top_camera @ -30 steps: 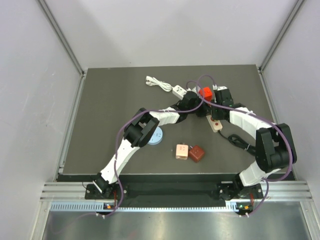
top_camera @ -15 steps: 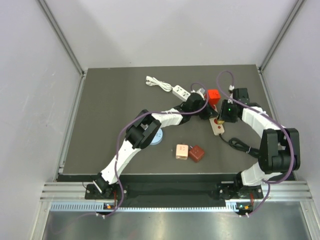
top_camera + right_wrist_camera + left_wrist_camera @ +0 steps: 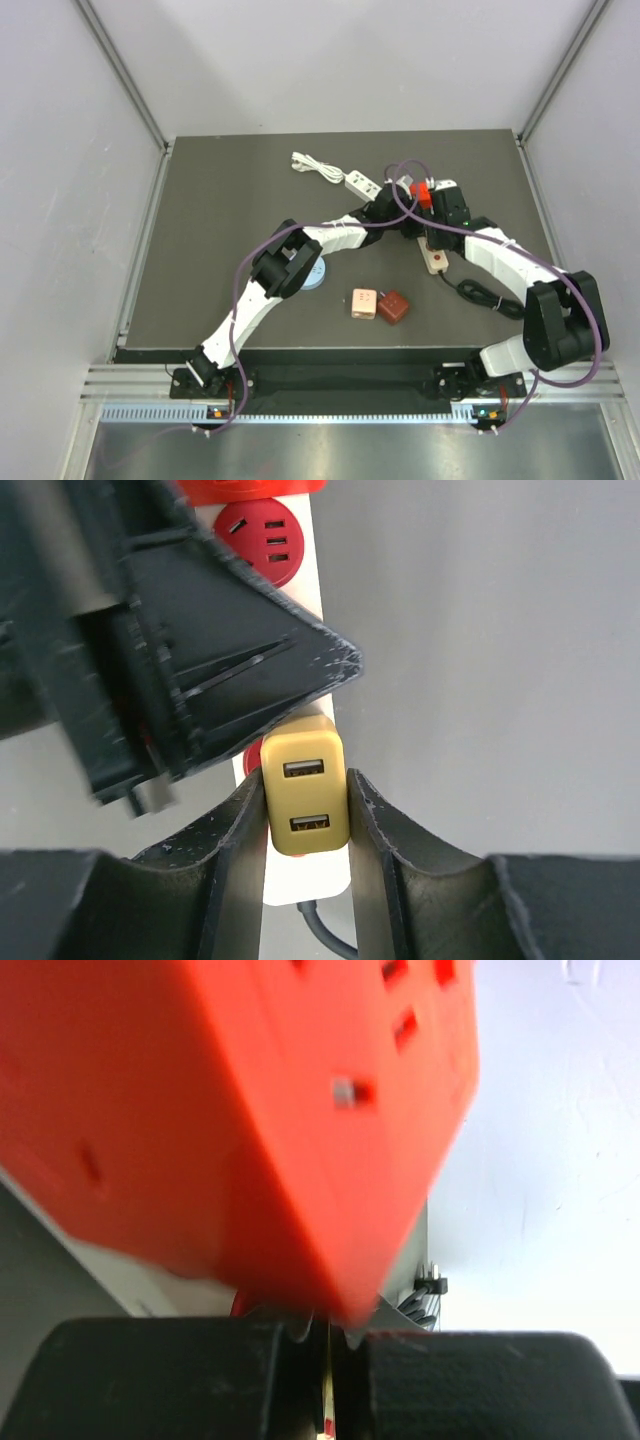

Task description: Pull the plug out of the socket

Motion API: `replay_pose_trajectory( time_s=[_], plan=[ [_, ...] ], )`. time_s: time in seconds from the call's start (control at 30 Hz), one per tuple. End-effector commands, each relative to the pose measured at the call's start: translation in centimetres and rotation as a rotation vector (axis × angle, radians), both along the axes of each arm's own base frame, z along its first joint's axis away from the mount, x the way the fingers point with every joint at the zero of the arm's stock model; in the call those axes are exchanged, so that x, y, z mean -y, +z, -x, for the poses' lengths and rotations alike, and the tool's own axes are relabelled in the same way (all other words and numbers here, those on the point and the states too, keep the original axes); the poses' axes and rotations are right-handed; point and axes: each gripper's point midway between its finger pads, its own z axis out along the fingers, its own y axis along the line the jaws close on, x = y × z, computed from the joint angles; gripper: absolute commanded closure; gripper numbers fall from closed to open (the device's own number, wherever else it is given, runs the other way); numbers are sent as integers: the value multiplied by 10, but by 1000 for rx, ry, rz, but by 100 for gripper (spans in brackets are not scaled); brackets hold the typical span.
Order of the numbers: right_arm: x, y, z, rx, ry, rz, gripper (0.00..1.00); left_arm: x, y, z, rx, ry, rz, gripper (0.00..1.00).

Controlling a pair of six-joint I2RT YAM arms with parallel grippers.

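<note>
A yellow two-port USB plug (image 3: 305, 795) sits in a white power strip (image 3: 300, 875) that has round red sockets. My right gripper (image 3: 305, 778) is shut on the plug, one finger touching each side. In the top view the strip (image 3: 435, 257) lies at the centre right, with my right gripper (image 3: 437, 222) over it. My left gripper (image 3: 408, 222) is at the strip's far end, and its black body (image 3: 180, 650) lies across the strip just beyond the plug. In the left wrist view its jaws (image 3: 328, 1335) are almost together below a blurred orange cube adapter (image 3: 230, 1110).
The orange cube (image 3: 420, 190) sits at the strip's far end. A second white socket block (image 3: 362, 182) with a coiled cord (image 3: 310, 163) lies behind. A pink cube (image 3: 363, 303), a brown cube (image 3: 393, 308) and a blue disc (image 3: 313, 272) lie nearer. The strip's black cable (image 3: 480, 292) runs right.
My right gripper swung out to the right half a second ago and has come back left over the strip. The left arm has barely moved.
</note>
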Motion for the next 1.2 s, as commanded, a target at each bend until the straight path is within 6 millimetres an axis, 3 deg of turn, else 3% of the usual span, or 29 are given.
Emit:
replay_pose_trajectory(
  time_s=[0.0,0.17,0.3,0.47,0.63,0.67,0.7,0.9,1.03,1.17],
  plan=[
    [8,104,-51,432,-92,32,100,-65,-164,51,-253,-16,-432,100],
    [11,103,-62,382,-163,-80,100,-65,-167,56,-252,-24,-440,100],
    [19,125,-77,389,-211,-190,100,-63,-171,64,-259,-34,-440,100],
    [30,119,-81,335,-247,-323,100,-68,-179,69,-271,-37,-443,100],
    [33,125,-81,381,-214,-261,100,-68,-180,71,-270,-42,-441,100],
    [38,147,-87,482,-190,-169,100,-68,-181,72,-272,-44,-441,100],
    [20,145,-84,499,-120,-134,100,-68,-182,72,-274,-44,-440,100],
    [-10,160,-81,577,-38,-99,100,-66,-190,76,-279,-60,-459,100],
    [-2,166,-90,565,-127,-189,100,-71,-203,88,-302,-72,-493,100],
    [10,188,-110,547,-184,-258,100,-79,-209,94,-301,-64,-491,100]
  ],
)
